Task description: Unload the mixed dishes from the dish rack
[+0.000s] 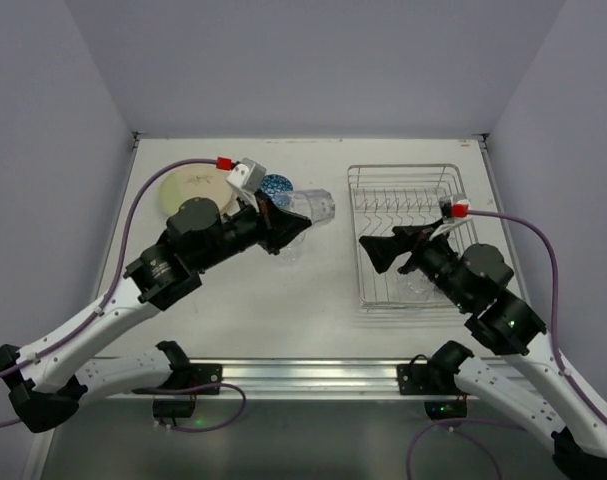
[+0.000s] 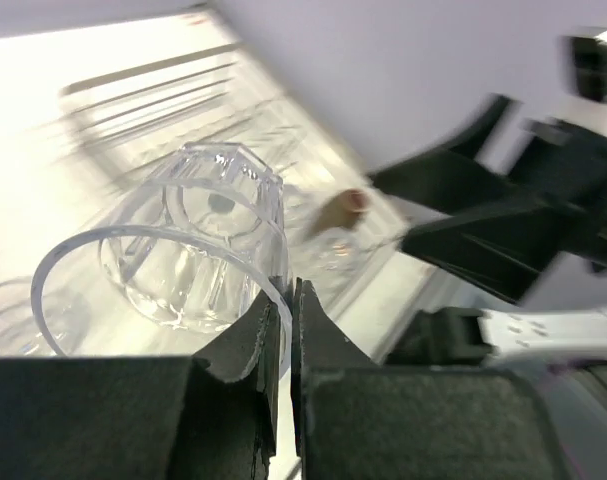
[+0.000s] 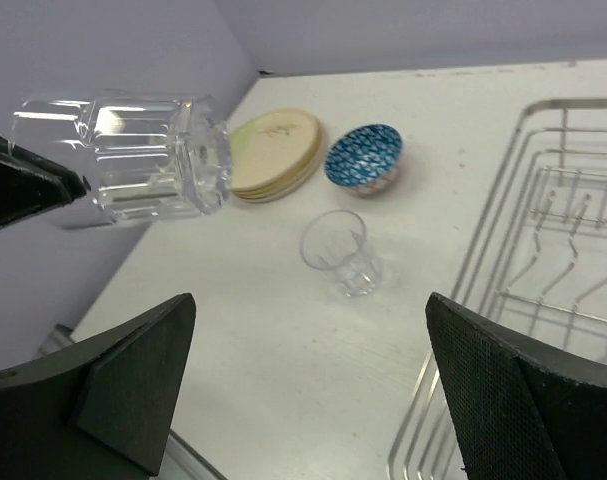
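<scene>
- a clear glass [image 3: 133,155] hangs on its side in the air above the counter [image 1: 283,310]. it is left of the dish rack [image 1: 408,235]. its open mouth faces the left arm and its thick base points toward the rack.
- the left fingers [image 2: 245,345] are clenched on that glass's rim, with the thin wall pinched between them. one finger sits inside the mouth and the other outside.
- a second glass [image 3: 343,255] stands upright, mouth up, on the counter near the held one, on its near side. in the top view the left fingers partly cover it.
- a blue-patterned bowl [image 3: 366,157] sits upright on the counter beyond the two glasses.
- a stack of cream plates [image 3: 273,150] lies flat just beside the bowl, on its left, toward the far-left part of the counter. whether the plates and bowl touch cannot be told.
- the dish rack, silver wire with a row of upright tines across its far part, stands on the right half of the counter, apart from the set-down dishes.
- the right fingers [image 3: 133,380] are released and spread wide with nothing between them. they hover over the near-left part of the rack and point left toward the glasses.
</scene>
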`<move>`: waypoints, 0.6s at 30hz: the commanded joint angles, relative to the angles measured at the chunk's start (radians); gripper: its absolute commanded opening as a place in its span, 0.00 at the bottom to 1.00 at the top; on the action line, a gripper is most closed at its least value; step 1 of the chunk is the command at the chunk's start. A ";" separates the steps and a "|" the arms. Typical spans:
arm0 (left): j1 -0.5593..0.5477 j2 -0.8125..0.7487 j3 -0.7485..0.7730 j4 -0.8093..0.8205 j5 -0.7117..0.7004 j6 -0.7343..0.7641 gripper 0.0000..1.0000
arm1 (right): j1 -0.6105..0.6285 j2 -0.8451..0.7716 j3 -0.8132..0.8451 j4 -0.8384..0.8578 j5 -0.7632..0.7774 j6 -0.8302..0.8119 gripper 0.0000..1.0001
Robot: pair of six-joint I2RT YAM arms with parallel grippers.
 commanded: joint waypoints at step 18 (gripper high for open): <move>0.323 0.553 0.290 -0.739 -0.313 0.245 0.00 | 0.004 0.070 0.090 -0.265 0.195 -0.040 0.99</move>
